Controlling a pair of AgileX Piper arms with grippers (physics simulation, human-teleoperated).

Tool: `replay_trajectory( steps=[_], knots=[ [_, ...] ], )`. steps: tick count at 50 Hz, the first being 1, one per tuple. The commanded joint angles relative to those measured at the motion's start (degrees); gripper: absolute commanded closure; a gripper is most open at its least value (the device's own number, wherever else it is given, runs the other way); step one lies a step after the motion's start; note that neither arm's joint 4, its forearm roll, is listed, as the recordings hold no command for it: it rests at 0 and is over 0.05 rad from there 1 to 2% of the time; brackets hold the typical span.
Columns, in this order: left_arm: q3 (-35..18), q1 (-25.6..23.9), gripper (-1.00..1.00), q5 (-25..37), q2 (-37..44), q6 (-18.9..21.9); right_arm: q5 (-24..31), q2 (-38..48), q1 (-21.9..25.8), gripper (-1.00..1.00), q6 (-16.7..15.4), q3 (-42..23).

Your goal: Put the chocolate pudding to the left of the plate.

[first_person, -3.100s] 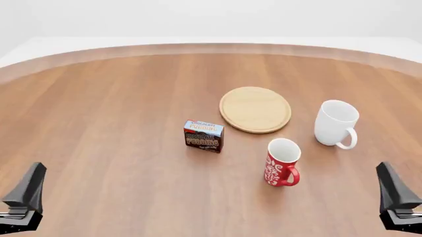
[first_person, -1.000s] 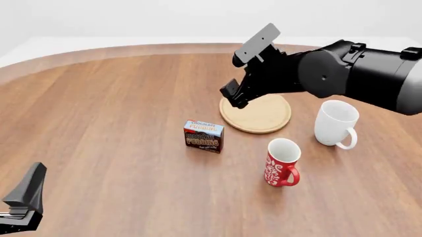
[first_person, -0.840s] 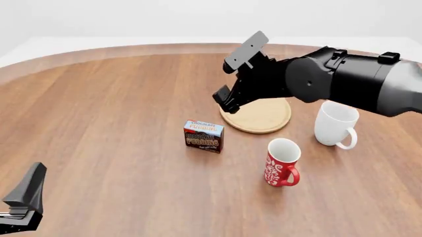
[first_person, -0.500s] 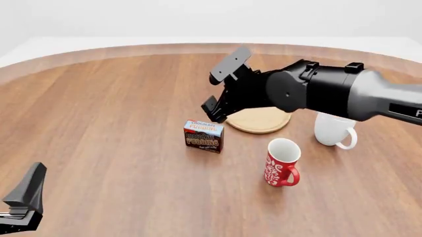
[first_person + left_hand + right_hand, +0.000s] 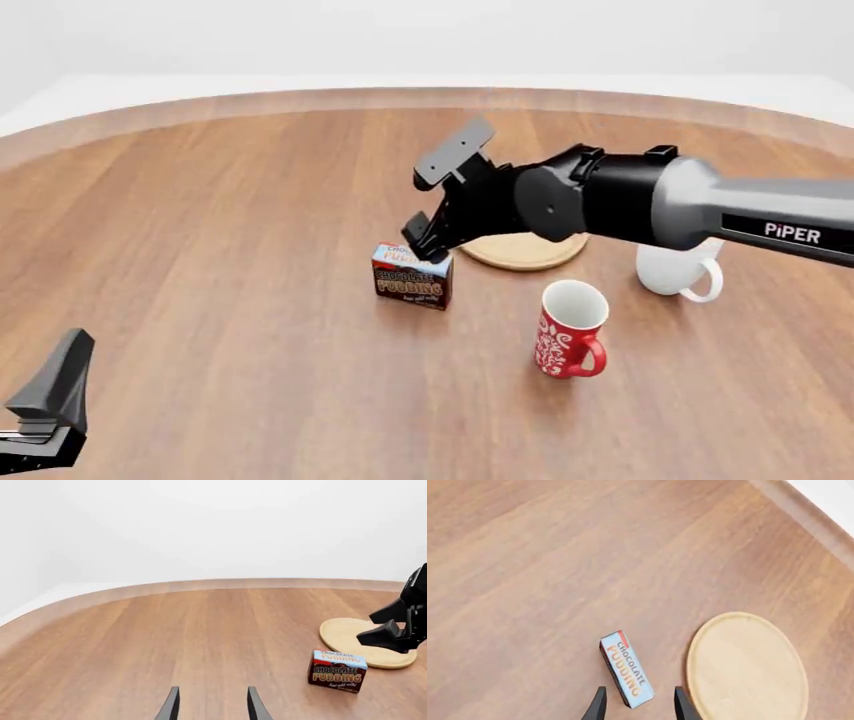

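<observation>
The chocolate pudding (image 5: 411,276) is a small brown carton standing on the table, in front and to the left of the plate (image 5: 531,254), a light-wood disc partly hidden by my right arm. My right gripper (image 5: 424,205) hovers open just above and behind the carton, touching nothing. In the right wrist view the chocolate pudding (image 5: 626,670) lies just ahead of the open right gripper (image 5: 639,707), beside the plate (image 5: 747,665). My left gripper (image 5: 51,400) rests open at the near left edge. The left wrist view shows the left gripper (image 5: 212,707), the chocolate pudding (image 5: 337,672) and the plate (image 5: 353,640).
A red patterned mug (image 5: 571,328) stands in front of the plate to its right. A white mug (image 5: 674,272) at the right is partly covered by my right arm. Bare wooden table (image 5: 227,230) stretches left of the carton.
My right arm came in from the right and swept left and down across the plate, ending over the pudding. The gripper stayed open. The left arm and all objects have not moved.
</observation>
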Motion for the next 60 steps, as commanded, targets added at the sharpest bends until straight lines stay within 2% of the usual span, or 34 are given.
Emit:
replay_trajectory(
  steps=[1,30,60],
  knots=[
    [0.0,0.0,-1.0,0.0,0.0,0.0,-0.8,1.7,0.0,-1.0,0.2,0.1],
    [0.0,0.0,-1.0,0.0,0.0,0.0,-1.0,6.7,-0.4,-1.0,0.9,-3.1],
    [0.0,0.0,-1.0,0.0,0.0,0.0,-2.3,9.4,1.0,-1.0,1.9,-3.4]
  ],
)
